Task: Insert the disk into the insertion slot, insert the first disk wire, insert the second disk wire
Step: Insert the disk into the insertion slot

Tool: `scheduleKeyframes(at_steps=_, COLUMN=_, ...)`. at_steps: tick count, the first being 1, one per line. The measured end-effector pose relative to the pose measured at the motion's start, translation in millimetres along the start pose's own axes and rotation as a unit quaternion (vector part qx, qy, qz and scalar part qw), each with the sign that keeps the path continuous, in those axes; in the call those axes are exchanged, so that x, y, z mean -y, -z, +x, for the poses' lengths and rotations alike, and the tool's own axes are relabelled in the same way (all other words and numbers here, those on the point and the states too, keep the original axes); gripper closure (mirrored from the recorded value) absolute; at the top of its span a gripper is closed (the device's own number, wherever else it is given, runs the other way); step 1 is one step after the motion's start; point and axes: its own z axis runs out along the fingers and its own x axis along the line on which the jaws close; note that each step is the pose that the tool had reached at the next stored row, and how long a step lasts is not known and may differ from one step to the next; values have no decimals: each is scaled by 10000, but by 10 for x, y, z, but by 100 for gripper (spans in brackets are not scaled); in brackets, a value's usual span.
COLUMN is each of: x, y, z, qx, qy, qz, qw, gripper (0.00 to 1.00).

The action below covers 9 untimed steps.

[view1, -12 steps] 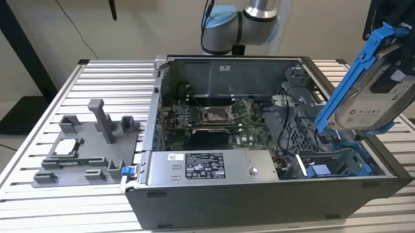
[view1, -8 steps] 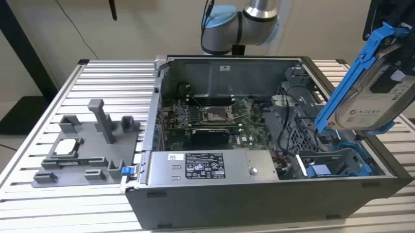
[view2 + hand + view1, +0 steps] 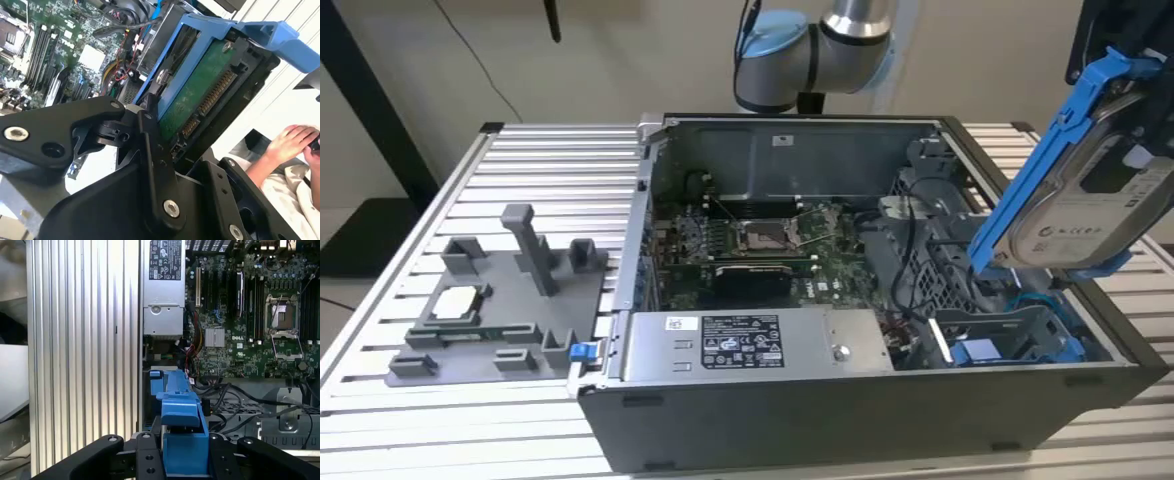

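Observation:
My gripper [image 3: 183, 456] is shut on the disk [image 3: 1091, 205], a silver-grey drive with a white label in a bright blue carrier frame [image 3: 181, 412]. The disk hangs tilted, nearly upright, above the open computer case on the exterior view's right. Below it lies the insertion slot [image 3: 1017, 340], a dark metal bay with blue rails. In the second wrist view a black finger [image 3: 151, 131] presses against the carrier's edge, and the drive's green circuit board [image 3: 197, 92] and connector face the camera. The disk wires cannot be told apart among the cables in the case.
The open case [image 3: 854, 420] holds a motherboard [image 3: 761, 240] and a long grey metal box with a white sticker [image 3: 747, 345]. A grey fixture with posts [image 3: 520, 270] and a small square chip [image 3: 454, 303] stand on the slatted table [image 3: 520, 160]. A person's hand [image 3: 295, 142] is nearby.

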Motion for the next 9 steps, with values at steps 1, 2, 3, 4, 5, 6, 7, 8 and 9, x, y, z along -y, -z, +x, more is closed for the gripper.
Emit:
scheduleKeyframes(at_steps=1, x=0, y=-7, z=0, qx=-1, qy=0, qz=0, qw=10000, gripper=100)
scheduleKeyframes(at_steps=2, x=1, y=-17, z=0, qx=-1, qy=0, qz=0, qw=10000, gripper=100)
scheduleKeyframes(at_steps=3, x=1, y=-27, z=0, qx=-1, qy=0, qz=0, qw=10000, gripper=100)
scheduleKeyframes(at_steps=4, x=2, y=-39, z=0, qx=-1, qy=0, qz=0, qw=10000, gripper=100)
scheduleKeyframes(at_steps=5, x=2, y=-51, z=1, qx=-2, qy=0, qz=0, qw=10000, gripper=100)
scheduleKeyframes(at_steps=6, x=3, y=-63, z=1, qx=-2, qy=0, qz=0, qw=10000, gripper=100)
scheduleKeyframes(at_steps=7, x=3, y=-78, z=2, qx=-1, qy=0, qz=0, qw=10000, gripper=100)
scheduleKeyframes(at_steps=8, x=4, y=-93, z=3, qx=0, qy=0, qz=0, qw=10000, gripper=100)
scheduleKeyframes(at_steps=9, x=4, y=-108, z=4, qx=0, qy=0, qz=0, qw=10000, gripper=100)
